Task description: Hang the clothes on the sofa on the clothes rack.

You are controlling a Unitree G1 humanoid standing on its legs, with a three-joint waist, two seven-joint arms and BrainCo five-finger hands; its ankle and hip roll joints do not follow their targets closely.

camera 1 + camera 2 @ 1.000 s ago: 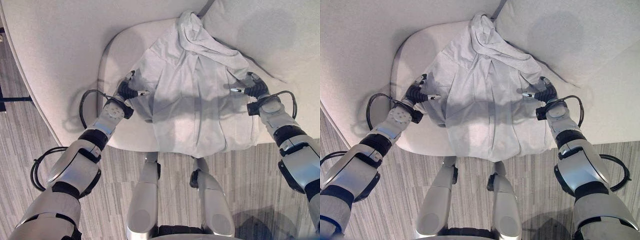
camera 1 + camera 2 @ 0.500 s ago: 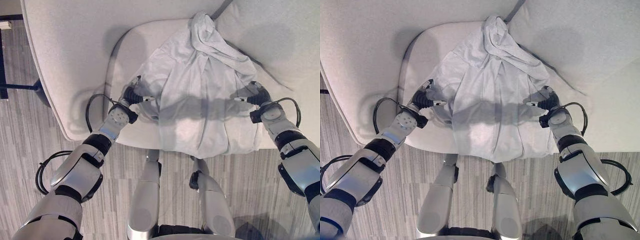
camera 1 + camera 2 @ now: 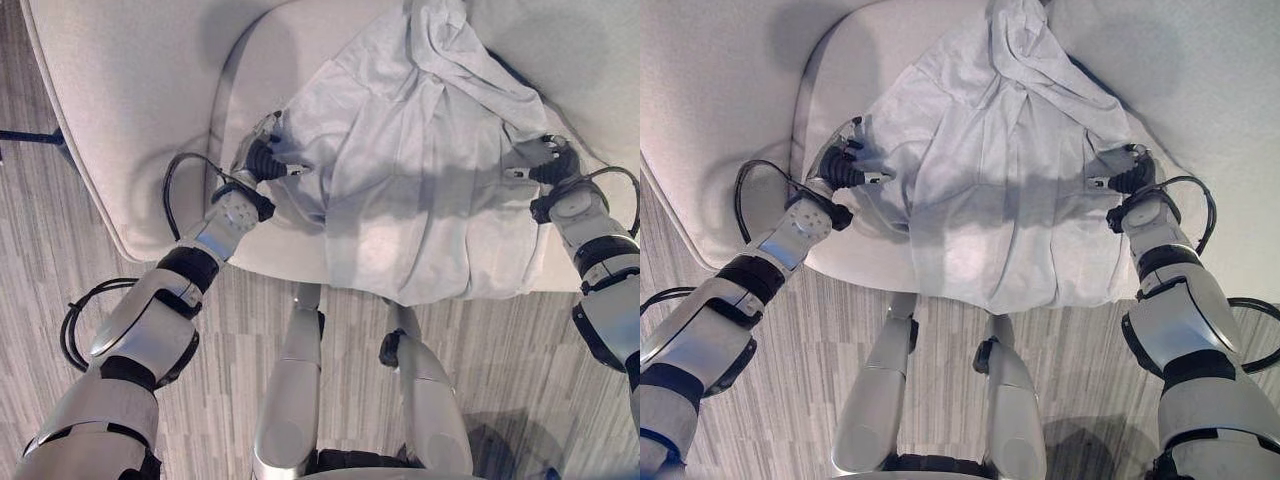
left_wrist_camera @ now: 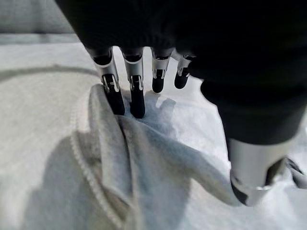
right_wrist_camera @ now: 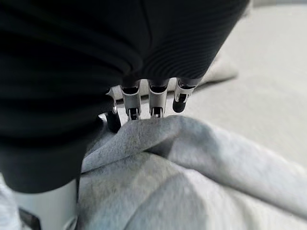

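Observation:
A pale grey hooded garment (image 3: 410, 170) lies spread on the sofa's seat cushion (image 3: 250, 60), its hood bunched toward the back. My left hand (image 3: 262, 160) rests on the garment's left edge. In the left wrist view its straight fingers (image 4: 136, 91) press down on the cloth (image 4: 144, 163), and a fold runs between them and the thumb (image 4: 252, 177). At the garment's right edge sits my right hand (image 3: 550, 165). Its fingers (image 5: 156, 103) reach straight down, their tips dipping behind a ridge of cloth (image 5: 201, 158).
A large back cushion (image 3: 590, 40) lies at the upper right behind the garment. The garment's hem hangs over the sofa's front edge (image 3: 270, 270). Grey plank floor (image 3: 60, 260) lies left of and below the sofa. A thin dark furniture leg (image 3: 30, 135) crosses the far left.
The whole picture has shifted, so the camera has moved. Both hands keep to the garment's two sides and have moved a little further apart.

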